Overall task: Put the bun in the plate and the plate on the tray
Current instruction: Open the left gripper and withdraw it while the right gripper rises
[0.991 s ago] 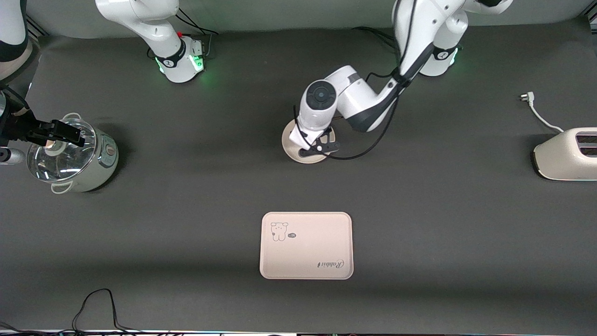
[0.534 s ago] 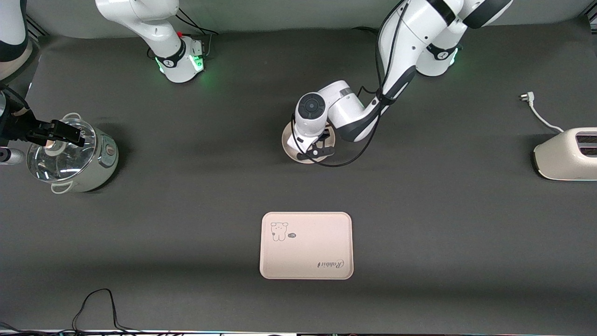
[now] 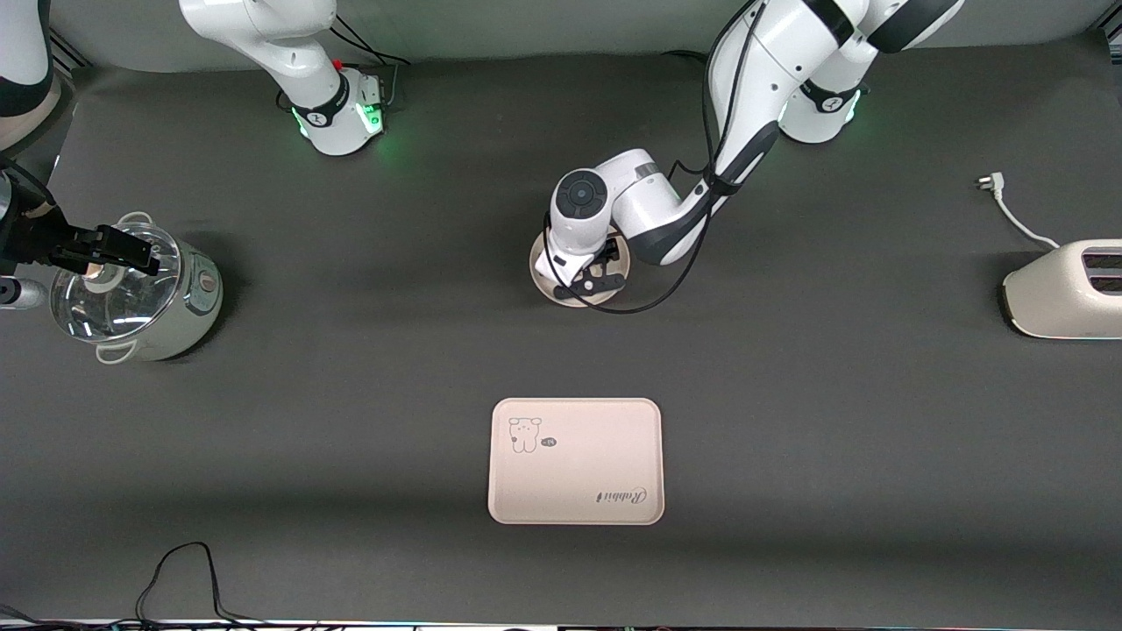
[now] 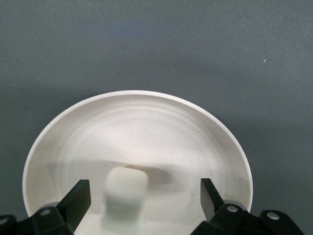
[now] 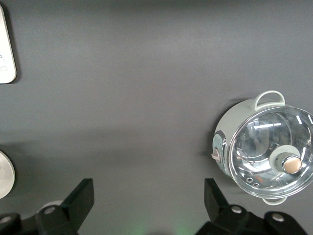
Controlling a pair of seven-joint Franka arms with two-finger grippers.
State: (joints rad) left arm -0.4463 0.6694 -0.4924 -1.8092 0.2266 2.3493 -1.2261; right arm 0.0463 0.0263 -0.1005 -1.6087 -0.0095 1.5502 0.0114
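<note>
Left gripper (image 4: 144, 198) low over round cream-beige plate (image 4: 195, 132), fingers (image 4: 78, 198) spread wide. Small cream-white block bun (image 4: 126, 185) lies on plate between fingers, touching neither. Pinkish-beige rectangular tray (image 3: 575, 461) well apart, nearer front camera. Right gripper (image 5: 146, 200) waits high above table, fingers released, near glass-lidded pot (image 5: 266, 149).

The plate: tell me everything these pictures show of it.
The round, shallow cream-beige plate looks ceramic or plastic, faintly speckled, with concentric rings inside and a raised rim. It lies flat on the dark table mat, farther from the front camera than the rectangular pinkish-beige tray, not on it. A small cream-white block, the bun, rests in its well. The left tool hangs open over it, fingers either side of the bun.
</note>
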